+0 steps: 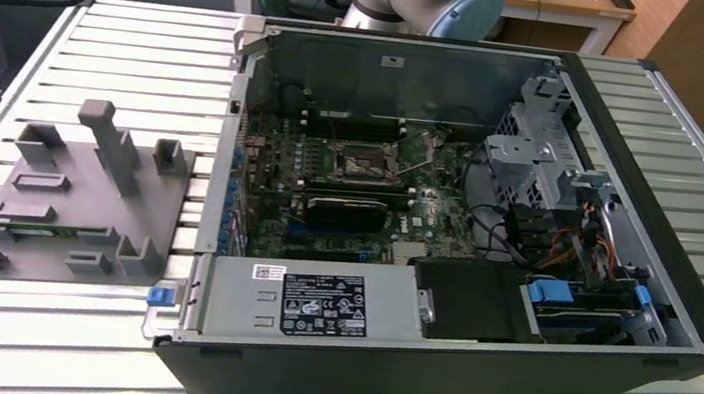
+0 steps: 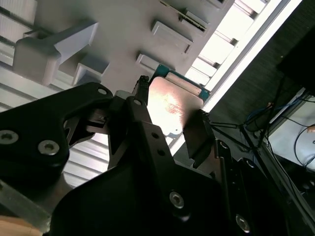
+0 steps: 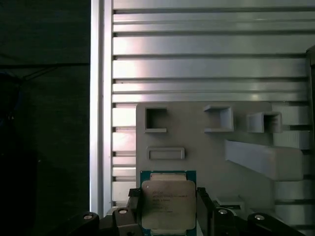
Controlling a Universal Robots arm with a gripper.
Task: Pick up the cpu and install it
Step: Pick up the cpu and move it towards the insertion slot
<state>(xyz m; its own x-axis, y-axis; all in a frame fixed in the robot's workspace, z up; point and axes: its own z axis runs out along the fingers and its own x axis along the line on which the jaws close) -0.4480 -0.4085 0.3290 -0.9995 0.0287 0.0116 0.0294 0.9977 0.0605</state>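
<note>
Silver cpu (image 3: pixel 167 204) clamped between the end effector (image 3: pixel 168 196) sides, gray fixture plate (image 3: pixel 206 147) behind

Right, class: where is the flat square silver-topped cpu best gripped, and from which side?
Pinch the flat square silver-topped cpu by two opposite thin edges, coming square-on to its broad face: a thin plate offers nothing else, and the black gripper holds it so.

Silver-topped cpu (image 3: pixel 165 200) with teal-green border; black gripper (image 3: pixel 168 214); matte gray fixture (image 3: pixel 197 140); silvery ribbed tabletop (image 3: pixel 206 49)
</note>
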